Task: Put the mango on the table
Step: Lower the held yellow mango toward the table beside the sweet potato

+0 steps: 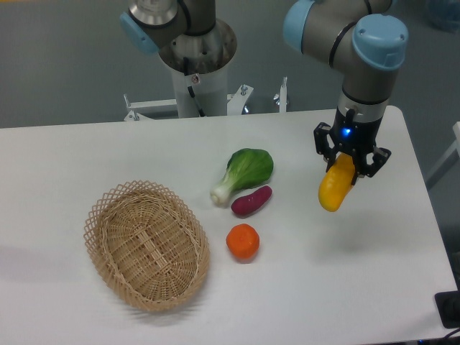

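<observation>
Pincer (pixel 350 167) was clamped on the upper end of the mango (pixel 336 185), fingers on either side of the fruit. Mango hung tilted, lower end pointing down and slightly left, clear of the surface (pixel 374 287); a faint shadow lay on the white top below and to its right. Position: over the right part of the surface, nearer the far edge than the near one, well in from the right edge.

Other items, all resting on the surface:
- Bok choy (pixel 244 172), green leaves toward the far edge, white stem pointing near-left, around the middle.
- Purple sweet potato (pixel 251 201) just beside the bok choy on its near side, lying diagonally.
- Round orange fruit (pixel 243 241) near the sweet potato, toward the near edge, apart from it.
- Oval wicker basket (pixel 147 246) on the left part, toward the near edge, nothing visible inside.

Mango well apart from the three foods and the basket.
</observation>
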